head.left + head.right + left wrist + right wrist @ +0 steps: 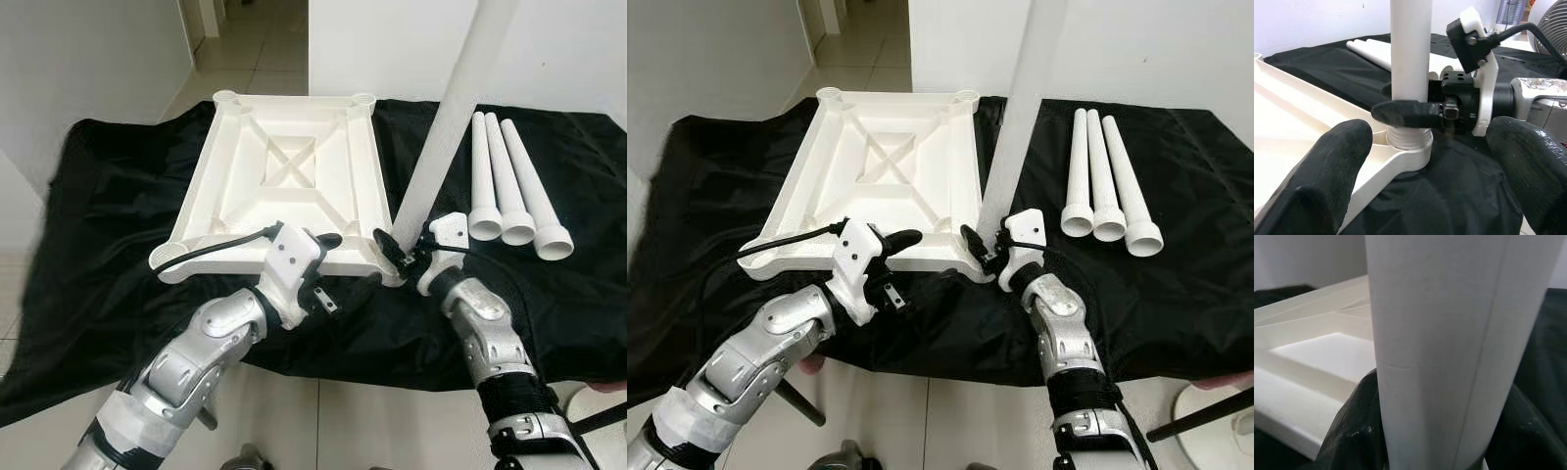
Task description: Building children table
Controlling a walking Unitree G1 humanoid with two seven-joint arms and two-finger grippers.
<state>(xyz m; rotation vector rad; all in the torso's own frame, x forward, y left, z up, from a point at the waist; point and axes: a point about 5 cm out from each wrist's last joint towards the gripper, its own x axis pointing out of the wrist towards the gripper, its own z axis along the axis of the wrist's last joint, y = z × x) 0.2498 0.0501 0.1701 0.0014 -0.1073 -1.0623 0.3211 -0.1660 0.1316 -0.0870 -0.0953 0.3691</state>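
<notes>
The white tabletop [294, 162] lies upside down on a black cloth. One white leg [446, 127] stands upright in its near right corner socket [1410, 147]. My right gripper [397, 250] is shut on this leg just above the socket, one black finger [1405, 113] curling round it. In the right wrist view the leg [1440, 333] sits between the dark fingers [1356, 431]. My left gripper [331, 269] hovers open at the tabletop's near edge, left of the socket, its fingers [1327, 166] spread wide and touching nothing. Three spare legs [505, 186] lie side by side at the right.
The black cloth [118, 215] covers the whole work surface and hangs over its front edge, with tiled floor below. A white wall and a doorway lie behind. A white round base [1215, 421] stands on the floor at lower right, and a fan [1547, 24] shows beyond.
</notes>
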